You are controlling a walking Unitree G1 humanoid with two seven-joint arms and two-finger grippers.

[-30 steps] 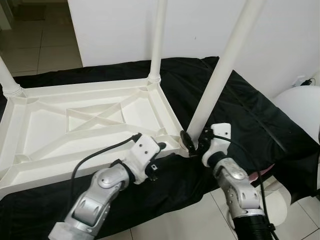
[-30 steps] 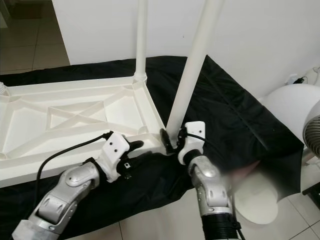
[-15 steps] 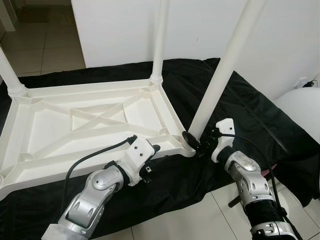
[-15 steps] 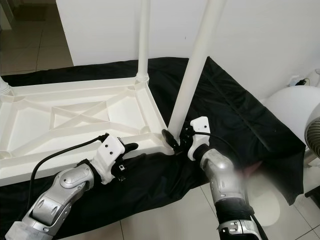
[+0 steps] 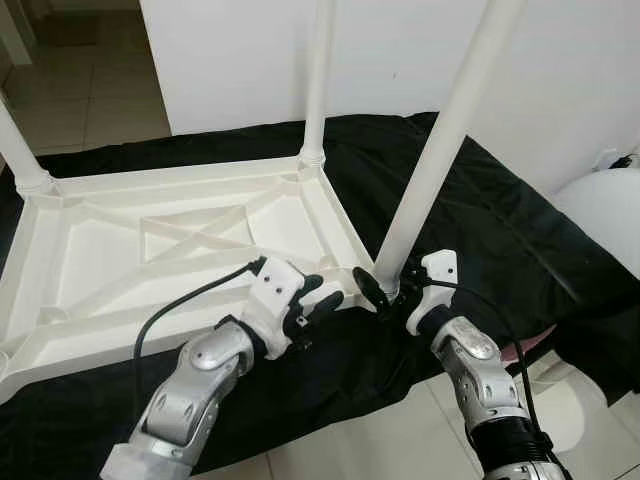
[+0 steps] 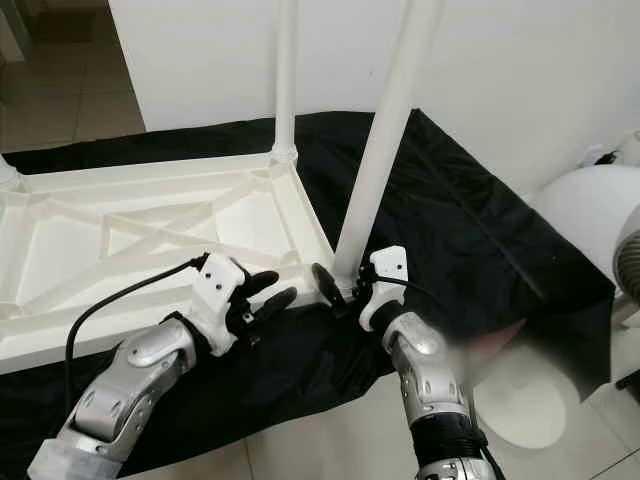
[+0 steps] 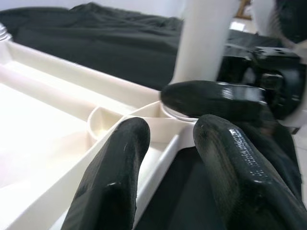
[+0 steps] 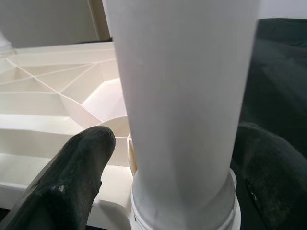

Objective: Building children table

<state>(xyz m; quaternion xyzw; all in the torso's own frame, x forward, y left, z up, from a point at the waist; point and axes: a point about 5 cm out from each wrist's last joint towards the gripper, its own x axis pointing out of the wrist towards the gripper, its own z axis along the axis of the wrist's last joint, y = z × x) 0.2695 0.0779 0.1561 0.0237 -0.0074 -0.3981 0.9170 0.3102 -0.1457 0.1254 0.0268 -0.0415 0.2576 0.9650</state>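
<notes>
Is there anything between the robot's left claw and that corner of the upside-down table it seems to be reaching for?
Yes, a black finger of the right gripper. The left gripper sits open right at the table's near edge, beside the leg that the right gripper straddles.

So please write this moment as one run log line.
right gripper: around white plastic leg base | left gripper: open, at upturned white table top edge

Even, bright indoor light fills the scene, with soft shadows inside the ribs of the white tabletop. Beyond its near corner the black cloth swallows detail. A smeared blur patch sits right of it; wrist views blur up close.
</notes>
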